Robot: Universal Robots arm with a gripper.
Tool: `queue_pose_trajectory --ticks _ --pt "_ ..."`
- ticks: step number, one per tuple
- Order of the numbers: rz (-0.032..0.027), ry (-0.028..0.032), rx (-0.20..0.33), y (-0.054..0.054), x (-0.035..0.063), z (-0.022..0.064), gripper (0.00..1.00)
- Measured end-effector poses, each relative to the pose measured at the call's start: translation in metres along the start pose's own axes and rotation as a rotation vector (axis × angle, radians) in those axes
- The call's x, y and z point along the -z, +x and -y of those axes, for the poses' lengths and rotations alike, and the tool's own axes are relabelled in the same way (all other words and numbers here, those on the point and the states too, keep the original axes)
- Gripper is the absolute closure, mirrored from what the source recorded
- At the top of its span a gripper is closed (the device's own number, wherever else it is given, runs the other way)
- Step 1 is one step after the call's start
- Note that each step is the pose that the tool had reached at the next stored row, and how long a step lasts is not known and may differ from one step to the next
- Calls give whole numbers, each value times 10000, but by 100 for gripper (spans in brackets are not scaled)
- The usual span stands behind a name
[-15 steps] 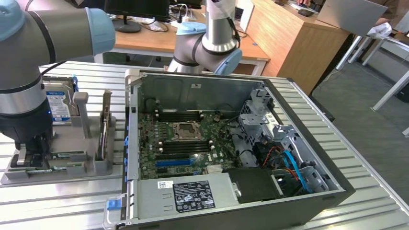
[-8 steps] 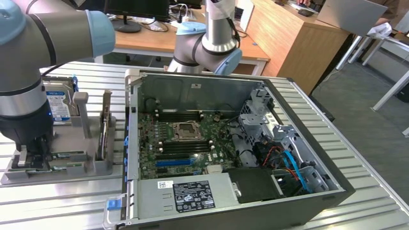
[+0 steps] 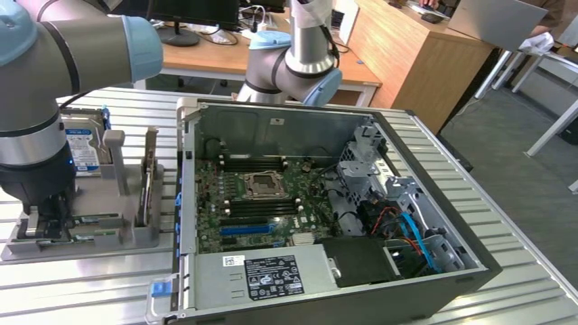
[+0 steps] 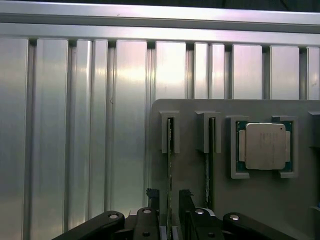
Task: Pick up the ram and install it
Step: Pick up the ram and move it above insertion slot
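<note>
Here, the gripper (image 4: 168,195) stands with its jaws apart, one dark finger on either side of the ram (image 4: 170,165), so the stick lies directly in the gap between them, not off to one side. The fingers do not look to be pressing on it yet, and I judge the grasp not yet made. The ram stands on its thin edge in a grey fixture plate (image 4: 250,210). Its long axis runs along the plate in line with the gap between the fingers, and its far end sits in a small slotted grey block. A second ram stick (image 4: 209,165) stands parallel just beside it in a slot of its own, outside the fingers, so the nearer stick is the one straddled. Both show as narrow green-and-dark edges, flat and rigid. Beyond the second stick a square processor (image 4: 263,146) with a dull silver lid lies flat in a cornered recess. The plate is matt and smooth. It rests on a bench (image 4: 90,125) of ribbed, shiny aluminium slats. In the exterior view the arm reaches down over this fixture at that view's left, near a blue-labelled hard drive (image 3: 83,152). The open computer case (image 3: 434,203) with its green motherboard (image 3: 262,203) sits well apart, toward that view's right.
</note>
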State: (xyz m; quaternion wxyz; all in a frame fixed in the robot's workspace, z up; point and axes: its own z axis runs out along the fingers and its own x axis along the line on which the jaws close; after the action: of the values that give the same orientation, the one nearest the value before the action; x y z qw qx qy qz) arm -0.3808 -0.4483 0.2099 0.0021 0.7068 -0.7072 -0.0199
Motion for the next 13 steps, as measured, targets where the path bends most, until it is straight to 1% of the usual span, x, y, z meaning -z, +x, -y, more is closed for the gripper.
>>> queue_pose_trajectory --ticks 9,13 --pt "0 0 2 -15 -1 2 70" --pt "-1 0 9 -15 -1 43 70"
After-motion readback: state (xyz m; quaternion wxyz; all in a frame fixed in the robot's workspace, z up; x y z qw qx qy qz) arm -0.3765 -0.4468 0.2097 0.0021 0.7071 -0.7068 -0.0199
